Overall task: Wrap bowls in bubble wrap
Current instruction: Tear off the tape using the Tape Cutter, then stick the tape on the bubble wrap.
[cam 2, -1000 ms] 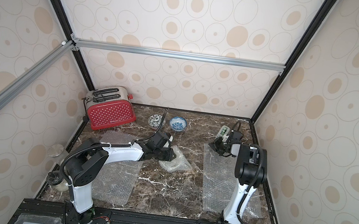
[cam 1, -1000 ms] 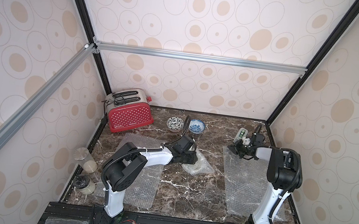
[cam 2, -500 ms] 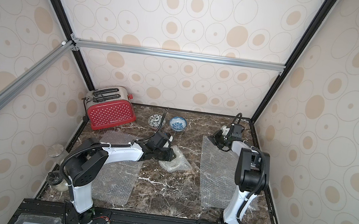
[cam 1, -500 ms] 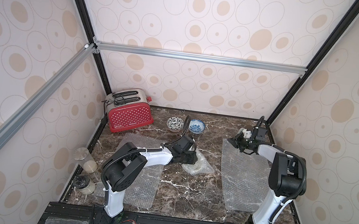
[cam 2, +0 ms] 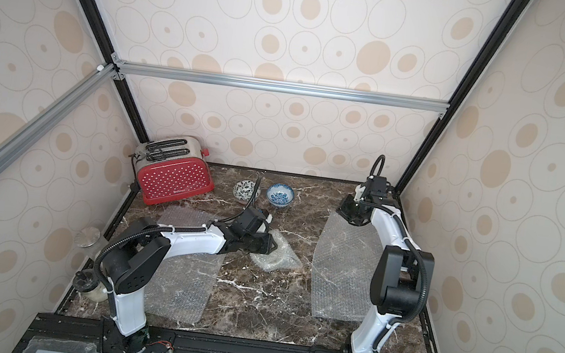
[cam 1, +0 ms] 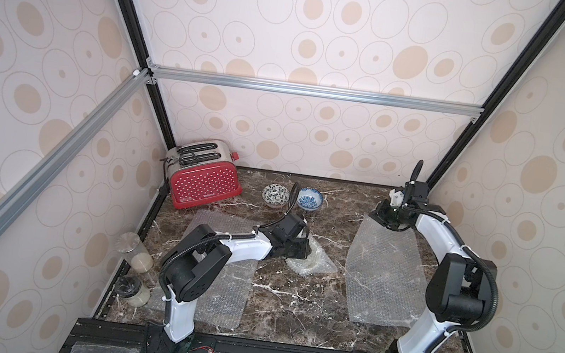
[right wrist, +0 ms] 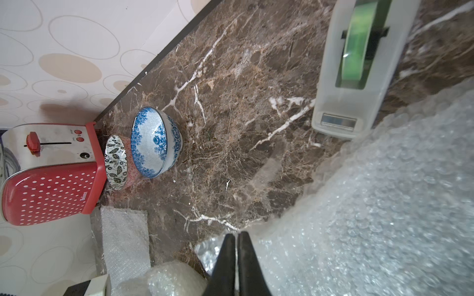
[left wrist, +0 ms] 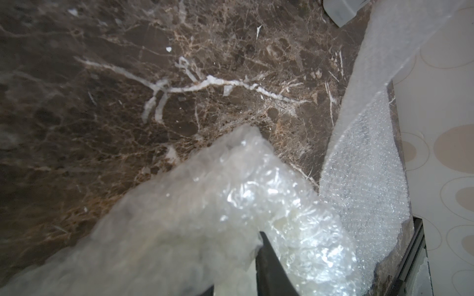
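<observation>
Two bare bowls: the leaf bowl [cam 1: 275, 195] and the blue bowl [cam 1: 310, 199] stood side by side at the back of the table [cam 1: 294, 297], near the red toaster [cam 1: 204, 178].
Wrapped bundle: the wrapped bundle [cam 1: 311, 259] lay crumpled mid-table, in front of the two bowls; a pale round shape showed through the plastic.
Left gripper: the left gripper [cam 1: 303, 250] sat low on the bundle. In the wrist view one dark finger [left wrist: 268, 258] pressed into the bunched plastic, the pair clamped on it.
Right gripper: the right gripper [right wrist: 236, 234] was raised at the back right, its fingers almost together and pinching the far corner of the right sheet [cam 1: 383, 272].
Right sheet: its far end was lifted off the table and its near end lay flat.
Left sheet: the left sheet [cam 1: 221, 288] lay flat under the left arm.
Tape dispenser: the tape dispenser [right wrist: 354, 69] stood at the back right, just beside the raised sheet.
Jars: two jars [cam 1: 135, 252] stood on the table's left edge, by the wall.
</observation>
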Controlling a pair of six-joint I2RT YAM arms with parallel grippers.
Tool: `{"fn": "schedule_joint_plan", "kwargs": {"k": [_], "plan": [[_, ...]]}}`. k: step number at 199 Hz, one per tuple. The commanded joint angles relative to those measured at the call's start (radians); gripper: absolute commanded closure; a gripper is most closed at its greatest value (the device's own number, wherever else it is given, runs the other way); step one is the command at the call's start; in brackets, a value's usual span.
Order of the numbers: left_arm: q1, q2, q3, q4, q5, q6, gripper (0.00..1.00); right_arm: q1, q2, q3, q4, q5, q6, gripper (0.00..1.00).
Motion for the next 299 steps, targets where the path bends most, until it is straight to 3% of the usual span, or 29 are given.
{"fn": "schedule_joint_plan", "kwargs": {"k": [1, 23, 61, 75, 109, 125, 217, 299], "plan": [[-0.005, -0.006, 0.025, -0.009, 0.006, 0.004, 0.73, 0.017, -0.054, 0.067, -0.093, 0.052, -0.055, 0.91], [-0.005, -0.005, 0.030, -0.015, 0.006, 0.006, 0.73, 0.039, -0.071, 0.114, -0.119, 0.073, -0.065, 0.90], [-0.006, -0.016, 0.021, -0.014, 0.000, 0.007, 0.73, 0.071, -0.052, 0.205, -0.216, 0.226, -0.119, 0.91], [-0.005, -0.016, 0.019, -0.014, 0.001, 0.006, 0.73, 0.071, -0.059, 0.194, -0.195, 0.165, -0.108, 0.90], [-0.005, -0.011, 0.019, -0.009, 0.003, 0.004, 0.73, 0.086, -0.030, 0.176, -0.141, -0.142, -0.054, 0.89], [-0.005, -0.012, 0.022, -0.009, 0.005, 0.004, 0.73, 0.106, -0.027, 0.155, -0.121, -0.227, -0.033, 0.89], [-0.006, -0.016, 0.038, -0.011, 0.002, 0.009, 0.73, 0.284, -0.225, -0.318, 0.254, -0.327, 0.167, 0.89], [0.006, -0.043, 0.015, 0.024, 0.024, -0.020, 0.73, 0.326, -0.149, -0.368, 0.316, -0.549, 0.139, 0.89]]}}
